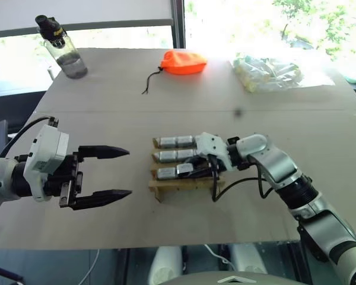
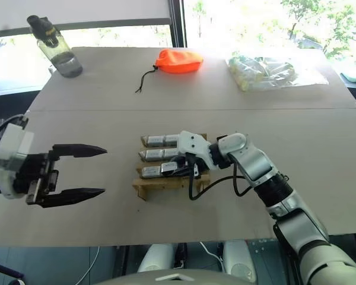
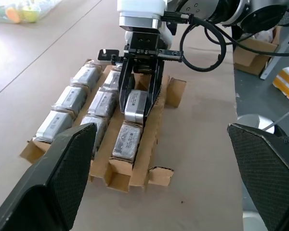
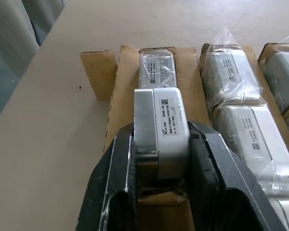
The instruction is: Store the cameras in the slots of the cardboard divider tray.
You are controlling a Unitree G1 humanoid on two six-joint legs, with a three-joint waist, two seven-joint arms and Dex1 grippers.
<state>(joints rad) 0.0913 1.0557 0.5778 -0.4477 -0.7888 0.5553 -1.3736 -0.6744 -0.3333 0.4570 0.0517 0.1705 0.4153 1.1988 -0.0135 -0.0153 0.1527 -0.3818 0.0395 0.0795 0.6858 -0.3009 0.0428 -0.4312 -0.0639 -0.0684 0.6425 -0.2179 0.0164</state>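
Right gripper at the cardboard divider tray, left gripper waiting apart

The right gripper (image 2: 179,168) reaches into the tray's (image 2: 143,189) near row, beside the silver cameras (image 2: 156,141) in the far rows. The left gripper (image 2: 94,172) hovers to the tray's left, fingers spread wide. At the table's (image 2: 320,160) far edge: bottle (image 2: 56,48), orange pouch (image 2: 178,60), plastic bundle (image 2: 267,71).

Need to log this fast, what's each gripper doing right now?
Left gripper: open, empty.
Right gripper: shut on a camera over the cardboard divider tray.

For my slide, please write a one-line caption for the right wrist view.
Right end effector lowers a camera into the cardboard divider tray, beside rows already filled.
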